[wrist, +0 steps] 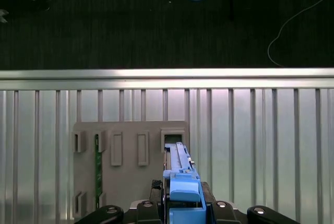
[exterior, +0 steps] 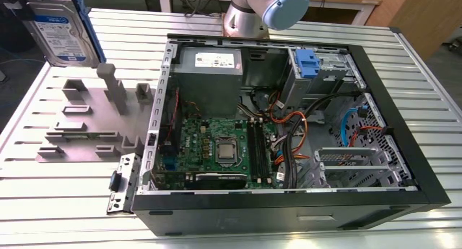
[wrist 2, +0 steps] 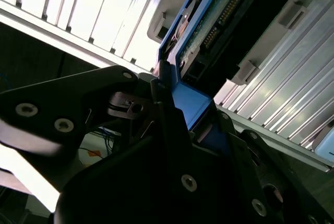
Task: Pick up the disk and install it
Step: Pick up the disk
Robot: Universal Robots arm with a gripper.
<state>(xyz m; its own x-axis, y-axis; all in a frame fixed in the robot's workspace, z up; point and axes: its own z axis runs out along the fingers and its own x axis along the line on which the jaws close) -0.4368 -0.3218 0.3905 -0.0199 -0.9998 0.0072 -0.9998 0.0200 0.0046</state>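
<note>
- Second wrist view: gripper (wrist 2: 189, 105), black fingers closed on the blue rail (wrist 2: 194, 110) at one end of the disk (wrist 2: 219, 20). The drive's underside and connector edge run away from the jaws.
- First wrist view: the disk is seen edge-on, standing over a slot at the end of the grey holder block (wrist: 130, 153). Whether its far end is inside the slot or clear of it, I cannot tell.
- Exterior view: the disk (exterior: 61, 27) is upright at the far end of the exterior view's left, label facing the camera, just above the holder block's tall posts.
- Slatted metal table (exterior: 58, 205): carries the holder block on the exterior view's left and the open computer case (exterior: 404, 151) on its right, the two close together.
- Case interior: motherboard (exterior: 216, 146) near the middle; drive bay with a blue latch (exterior: 307, 62) at the far right; orange, black and blue cables (exterior: 303, 124) running in front of that bay.
- Robot arm (exterior: 267, 11): base joint beyond the case's far wall.
- Hazard, grip: the hold appears to be on the plastic rail at one end, so the drive could pivot or slip under its own weight.
- Hazard, clearance: a low or tilted disk could catch the holder's posts.
- Hazard, installation: loose cables beside the bay could snag the rails, and a skewed approach could jam the drive against the bay walls.
</note>
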